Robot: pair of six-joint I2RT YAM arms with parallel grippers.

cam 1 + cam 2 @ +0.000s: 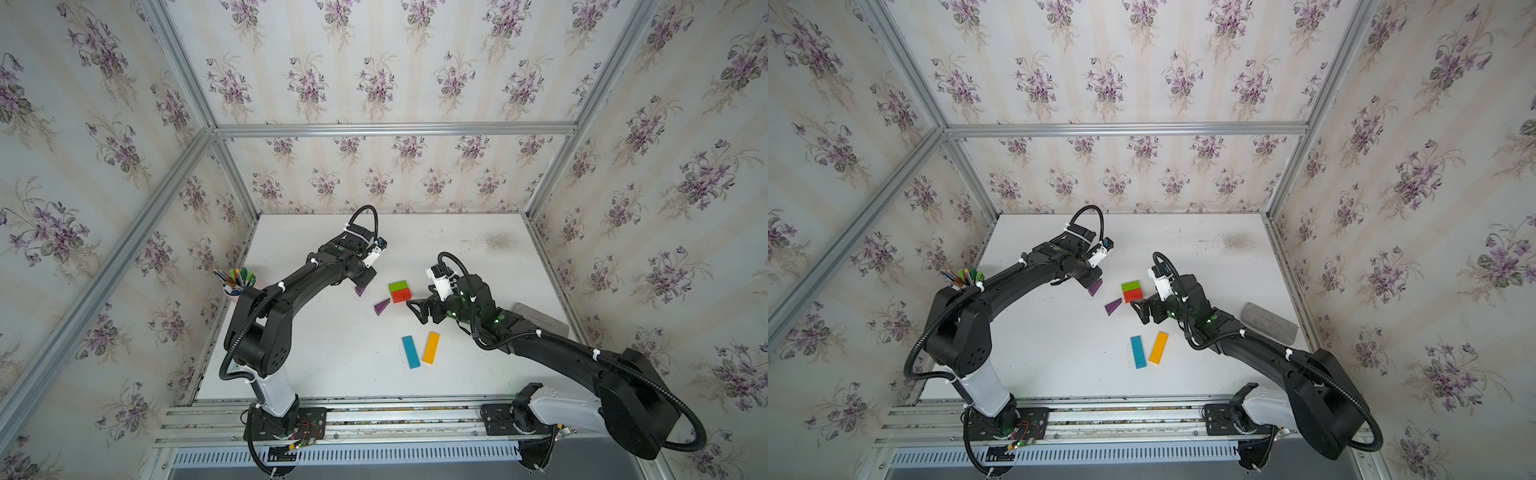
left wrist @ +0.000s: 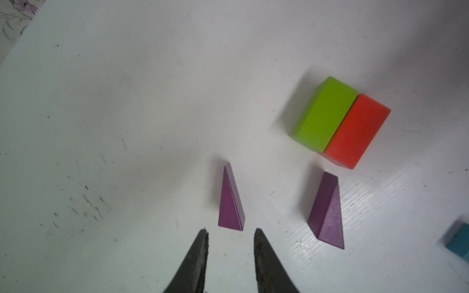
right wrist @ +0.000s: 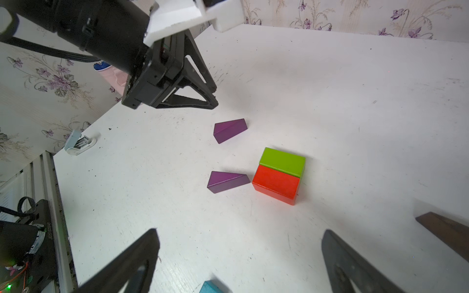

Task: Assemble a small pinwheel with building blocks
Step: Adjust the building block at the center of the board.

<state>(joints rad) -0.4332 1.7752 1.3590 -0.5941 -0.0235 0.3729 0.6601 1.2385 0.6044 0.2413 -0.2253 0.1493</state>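
1. The green block (image 1: 398,286) and the red block (image 1: 401,295) are seen lying side by side with long faces touching. Together a square is formed near the middle of the white table (image 1: 332,365).
2. The inner purple wedge (image 1: 381,306) is laid with its thin tip just beside the red block; whether they touch cannot be told.
3. The outer purple wedge (image 1: 360,290) is found apart from the square, on the left arm's side.
4. The left gripper (image 2: 230,237) is held just short of the outer purple wedge. Its jaws are parted by a narrow gap and nothing is gripped.
5. The right gripper (image 3: 241,233) is spread wide and empty, and is pointed at the square.
6. The blue bar (image 1: 411,352) and the orange bar (image 1: 431,348) are laid close together without touching, nearer the arm bases and well apart from the square.
7. A brown wedge (image 3: 446,233) is partly seen beside the right gripper in the right wrist view.
8. A cup of pens (image 1: 237,282) is placed at the table edge beside the left arm.
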